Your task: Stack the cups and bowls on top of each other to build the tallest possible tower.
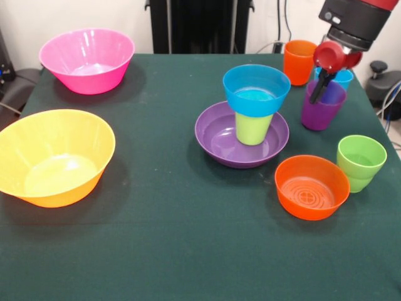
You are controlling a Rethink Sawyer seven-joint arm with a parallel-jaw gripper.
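The tower stands right of centre: a wide purple bowl [212, 139] holds a lime-yellow cup [253, 128], and a small blue bowl [256, 91] rests on that cup. My gripper [319, 91] hangs at the far right, its tip at the rim of a purple cup [322, 110]. A light blue cup [343, 76] stands just behind, mostly hidden by the purple cup. An orange cup [299, 61] is further back, a green cup [360, 162] nearer the front. A small orange bowl [311, 187] sits beside the green cup.
A big pink bowl [86, 59] stands at the back left and a big yellow-orange bowl [55, 157] at the left edge. The dark green table cloth [169, 238] covers the table. Black equipment stands behind the table.
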